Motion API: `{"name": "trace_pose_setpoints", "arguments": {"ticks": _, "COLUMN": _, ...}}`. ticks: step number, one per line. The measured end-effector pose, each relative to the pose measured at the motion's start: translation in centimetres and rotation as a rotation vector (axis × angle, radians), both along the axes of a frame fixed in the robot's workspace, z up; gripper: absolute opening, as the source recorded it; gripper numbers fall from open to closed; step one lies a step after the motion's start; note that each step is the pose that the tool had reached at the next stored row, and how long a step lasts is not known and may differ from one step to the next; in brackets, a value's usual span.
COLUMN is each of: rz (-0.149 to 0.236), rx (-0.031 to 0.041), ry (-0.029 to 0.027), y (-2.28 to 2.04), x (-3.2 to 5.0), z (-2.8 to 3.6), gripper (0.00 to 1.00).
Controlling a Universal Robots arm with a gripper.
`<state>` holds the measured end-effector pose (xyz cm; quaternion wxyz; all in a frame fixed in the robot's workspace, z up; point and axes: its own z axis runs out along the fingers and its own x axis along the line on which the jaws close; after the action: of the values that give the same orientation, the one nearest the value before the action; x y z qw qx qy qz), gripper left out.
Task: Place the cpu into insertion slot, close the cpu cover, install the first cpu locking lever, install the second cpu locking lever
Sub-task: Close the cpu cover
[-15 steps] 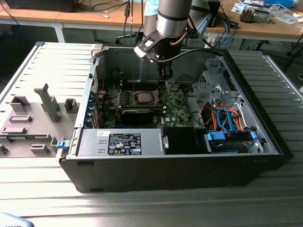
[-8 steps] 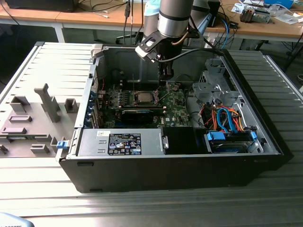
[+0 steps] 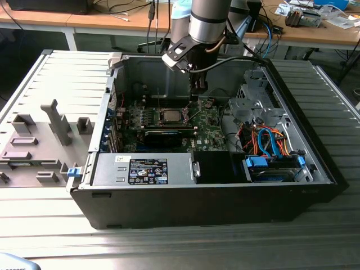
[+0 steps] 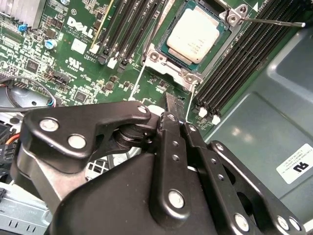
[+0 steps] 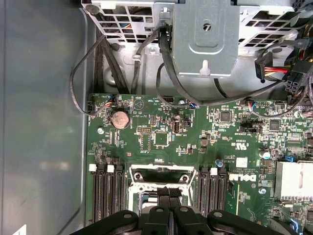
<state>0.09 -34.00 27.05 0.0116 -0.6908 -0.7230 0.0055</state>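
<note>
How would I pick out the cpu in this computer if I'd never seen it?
Look into the open black computer case at the green motherboard on its floor. Between two banks of long black memory slots lies the cpu, framed in silvery metal. It is the flat, pale silver-grey square, while its neighbours are narrow and black.

Even, bright light, with glare on the cpu (image 4: 198,34).

Lab or workshop: wooden workbenches (image 3: 84,19) with cables, opened computer case (image 3: 214,185).
</note>
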Motion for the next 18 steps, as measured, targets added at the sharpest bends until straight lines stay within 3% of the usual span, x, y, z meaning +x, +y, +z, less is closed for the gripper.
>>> {"name": "trace_pose_setpoints", "arguments": {"ticks": 15, "rz": 0.000, "rx": 0.0007, "ry": 0.0051, "y": 0.00, "x": 1.32, "z": 0.11, "gripper": 0.11}}
{"name": "trace_pose_setpoints", "arguments": {"ticks": 18, "rz": 0.000, "rx": 0.0007, "ry": 0.0101, "y": 0.00, "x": 2.58, "z": 0.11, "gripper": 0.11}}
